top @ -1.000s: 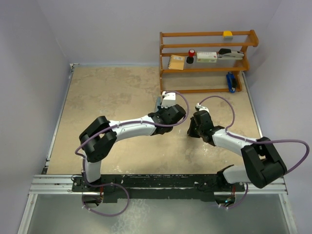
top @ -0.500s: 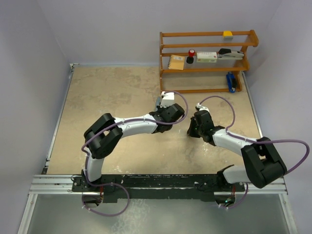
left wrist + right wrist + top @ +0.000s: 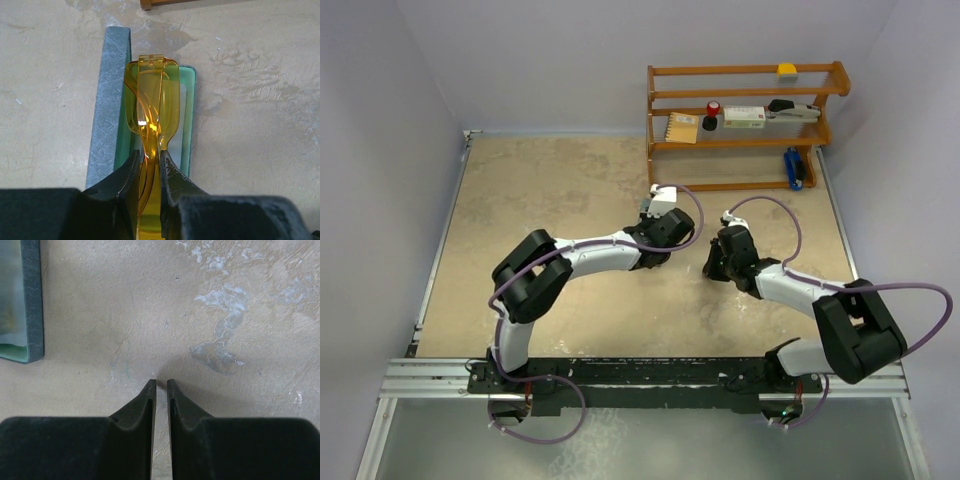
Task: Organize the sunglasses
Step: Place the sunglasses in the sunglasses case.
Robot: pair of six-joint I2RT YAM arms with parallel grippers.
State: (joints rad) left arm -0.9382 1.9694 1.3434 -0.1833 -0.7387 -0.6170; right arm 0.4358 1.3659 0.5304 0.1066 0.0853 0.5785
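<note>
Two end effectors out over a mottled beige surface point(image 3: 540, 190); left end effector point(image 3: 148, 161) clamped on the amber sunglasses point(image 3: 152, 100), held edge-on over the teal lining of the open blue-grey case point(image 3: 107, 100) (contact with the lining impossible to tell); right end effector point(image 3: 161, 386) all but closed on nothing, low above bare surface, near the case's corner.

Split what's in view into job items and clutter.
Job: sunglasses; case; left gripper, pinching the sunglasses.

Lying about: shelf; stapler; box; notepad; yellow block.
</note>
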